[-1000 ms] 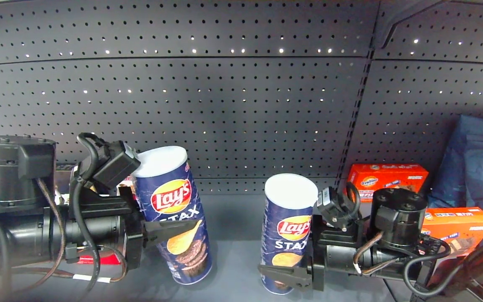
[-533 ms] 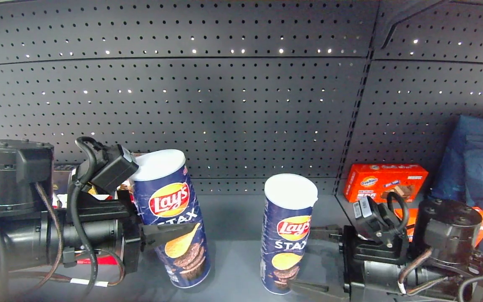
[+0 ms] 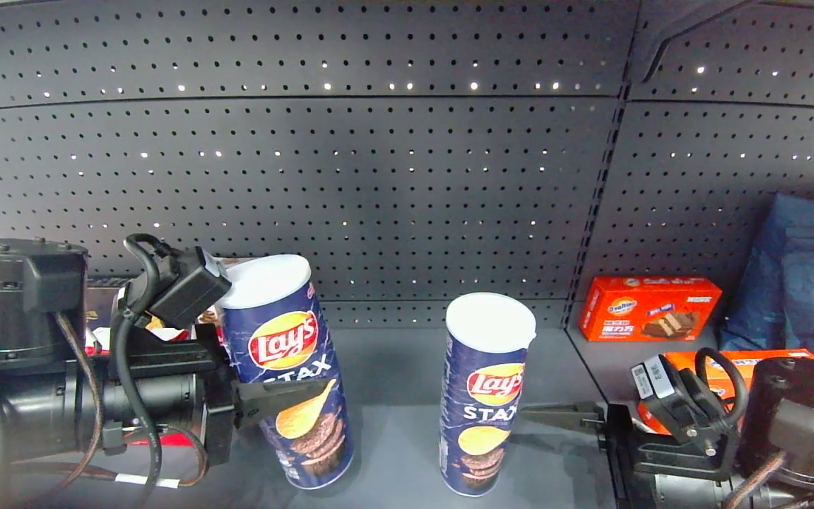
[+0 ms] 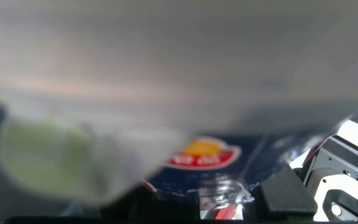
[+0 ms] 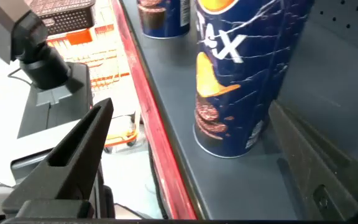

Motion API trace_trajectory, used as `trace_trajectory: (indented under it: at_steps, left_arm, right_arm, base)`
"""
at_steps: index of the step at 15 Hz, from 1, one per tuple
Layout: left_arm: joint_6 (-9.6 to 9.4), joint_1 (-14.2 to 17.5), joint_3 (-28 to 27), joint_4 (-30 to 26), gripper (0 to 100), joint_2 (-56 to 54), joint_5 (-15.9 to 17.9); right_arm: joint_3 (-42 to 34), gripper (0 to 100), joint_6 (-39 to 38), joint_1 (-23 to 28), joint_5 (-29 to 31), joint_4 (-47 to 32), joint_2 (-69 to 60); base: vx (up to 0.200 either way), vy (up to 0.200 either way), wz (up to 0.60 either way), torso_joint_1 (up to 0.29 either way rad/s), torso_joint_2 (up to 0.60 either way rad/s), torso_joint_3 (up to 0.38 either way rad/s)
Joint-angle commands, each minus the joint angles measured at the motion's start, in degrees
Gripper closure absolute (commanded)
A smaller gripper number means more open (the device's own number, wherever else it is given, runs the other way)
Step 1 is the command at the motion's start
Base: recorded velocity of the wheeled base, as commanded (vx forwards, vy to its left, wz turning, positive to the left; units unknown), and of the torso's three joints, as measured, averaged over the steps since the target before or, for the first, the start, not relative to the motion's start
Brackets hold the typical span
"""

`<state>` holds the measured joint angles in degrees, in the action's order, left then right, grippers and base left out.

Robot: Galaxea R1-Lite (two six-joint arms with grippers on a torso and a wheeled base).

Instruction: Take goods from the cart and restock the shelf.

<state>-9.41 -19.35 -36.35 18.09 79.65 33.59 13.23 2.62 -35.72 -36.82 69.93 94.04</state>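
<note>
On the dark grey metal shelf point(image 3: 393, 367), the left gripper point(image 3: 276, 396) pinches a tilted dark-blue cardboard chip tube point(image 3: 280, 339) with white lid, apparently mid-placement and needing righting before release, while a matching tube point(image 3: 485, 382) stands upright just beside the right gripper point(image 5: 188, 124), its jaws spread and empty.

I am working in a shop, at a retail aisle. Before me stands a dark shelf point(image 3: 393, 353) backed by pegboard panels point(image 3: 407, 177), stocked with packaged snacks: chip cans point(image 3: 485, 396), orange boxes point(image 3: 651, 307) and blue bags point(image 3: 803, 276). A red edge strip point(image 5: 145, 124) fronts the shelf, and a cart point(image 5: 67, 12) stands in the aisle beyond.
</note>
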Motion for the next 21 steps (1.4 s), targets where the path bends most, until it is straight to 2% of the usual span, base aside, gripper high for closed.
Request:
trace_trajectory:
  at_steps: [1, 17, 19, 21]
  left_arm:
    - [0.01, 0.0, 0.1, 0.0, 100, 0.0, 0.0]
    - [0.01, 0.0, 0.3, 0.0, 100, 0.0, 0.0]
    - [0.01, 0.1, 0.3, 0.0, 100, 0.0, 0.0]
    - [0.01, 0.8, 0.3, 0.0, 100, -0.6, 0.0]
  right_arm:
    - [0.3, 0, 0.0, -0.8, -0.1, 0.0, 0.0]
    - [0.0, 0, 0.0, -4.3, 0.0, 0.1, 0.5]
    - [-0.2, 0, -0.2, -3.3, 0.6, 0.3, -0.8]
    - [0.1, 0, -0.3, 2.1, 0.6, 0.5, -5.0]
  base:
    - [0.0, 0.0, 0.0, 0.0, 0.0, 0.0]
    - [0.0, 0.0, 0.0, 0.0, 0.0, 0.0]
    - [0.0, 0.0, 0.0, 0.0, 0.0, 0.0]
    - [0.0, 0.0, 0.0, 0.0, 0.0, 0.0]
